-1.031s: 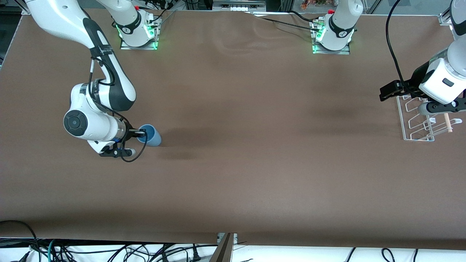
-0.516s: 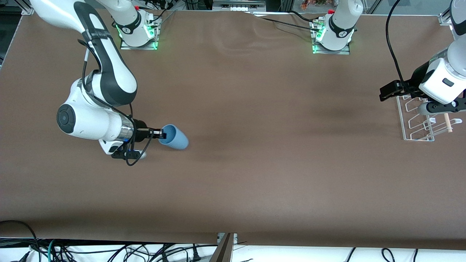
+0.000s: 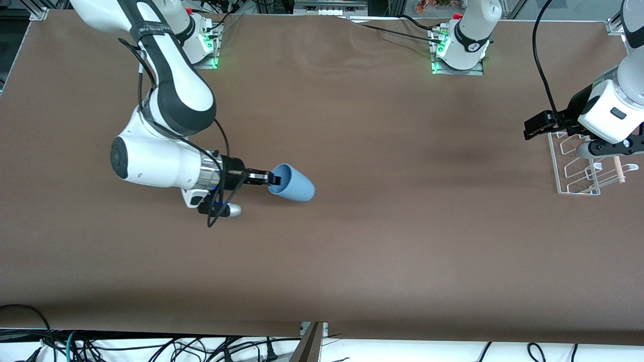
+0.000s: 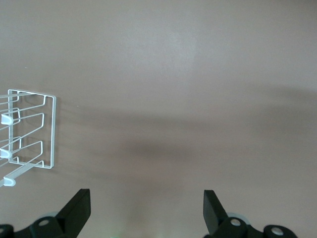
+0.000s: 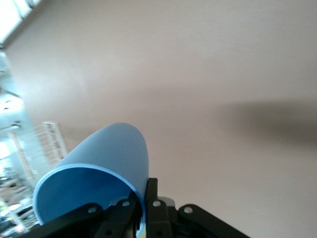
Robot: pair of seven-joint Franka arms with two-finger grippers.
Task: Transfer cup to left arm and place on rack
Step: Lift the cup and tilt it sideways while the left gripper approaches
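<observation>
While brown table point(image 3: 352, 241) lies bare between arms, rack point(image 3: 578, 168) stands at left arm's end, its wooden dowel point(image 3: 619, 169) along top. No writing readable. Right arm stretched high, wrist tilted; right gripper point(image 3: 271, 178) clamps rim of cup point(image 3: 294, 184), one finger inside, cup tipped sideways over table, mouth toward gripper. Left arm waits, left gripper point(image 4: 146, 210) spread wide above table just beside rack.

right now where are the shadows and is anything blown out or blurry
Front view: soft dark shadow bands on the table. Left wrist view: a blurred shadow patch beside the rack. Right wrist view: the cup looms close, one corner is blown out white, with a dark shadow streak.
</observation>
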